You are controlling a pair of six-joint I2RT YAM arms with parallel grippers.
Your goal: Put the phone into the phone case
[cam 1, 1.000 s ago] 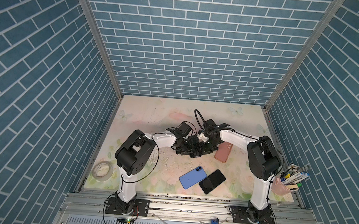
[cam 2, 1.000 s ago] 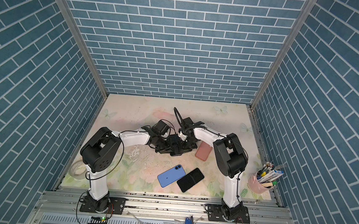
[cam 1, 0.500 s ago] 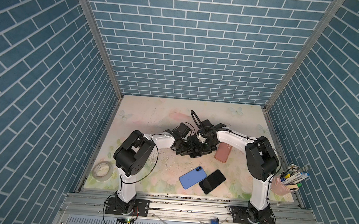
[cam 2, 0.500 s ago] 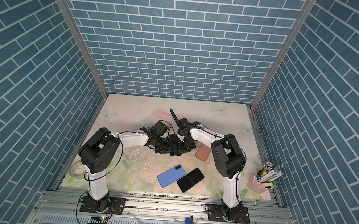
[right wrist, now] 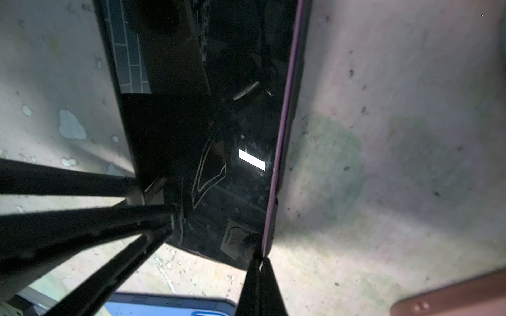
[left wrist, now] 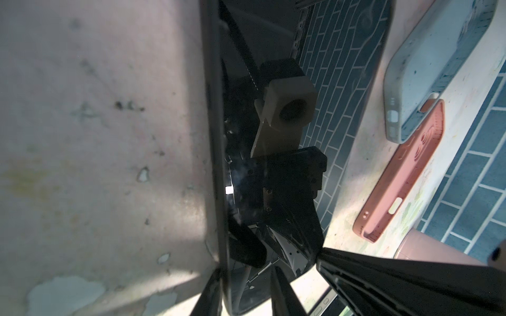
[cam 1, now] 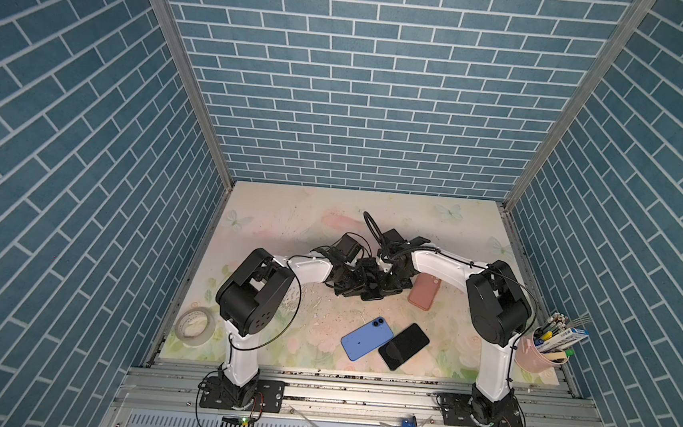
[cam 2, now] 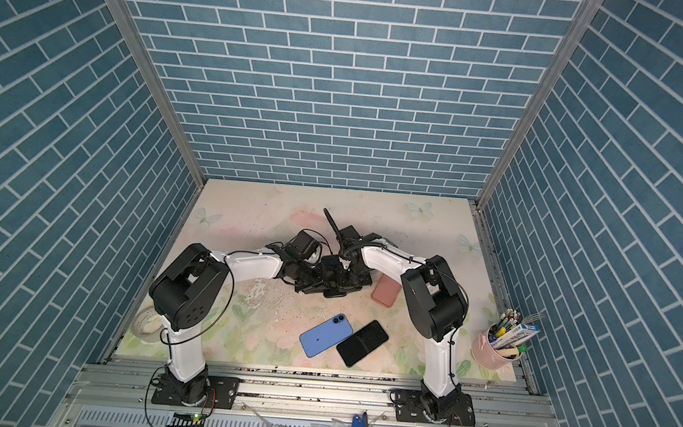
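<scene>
Down at the front rail, a blue phone point(cam 1: 366, 338) lies camera-side up on the floral mat point(cam 1: 288, 227). Right beside it sits a black phone point(cam 1: 403, 346), screen up, the two touching or as good as. Out at the left edge there's a tape roll point(cam 1: 194, 324), and far right a pink cup point(cam 1: 537, 355) bristling with pens.

Up to mid-mat now, and here's the action. Both arms reach in and meet over the purple-edged phone point(right wrist: 208, 136), a dark glossy slab with a purple strip down one long edge. The left gripper point(right wrist: 154, 201) has it, jaws a small way apart, one finger on the glass and the other under the back. It is clamped on the long edge opposite that strip.

The right gripper point(right wrist: 260, 261) comes in with jaws fully closed, tips set against the corner where the purple strip ends. Nothing between them that I can make out. Flat or tipped up? Can't tell.

Just right of the phone, not touching it, a pink case point(cam 1: 424, 291) lies partly under the right arm. Behind it all, the mat runs back to the blue brick wall point(cam 1: 361, 99).
</scene>
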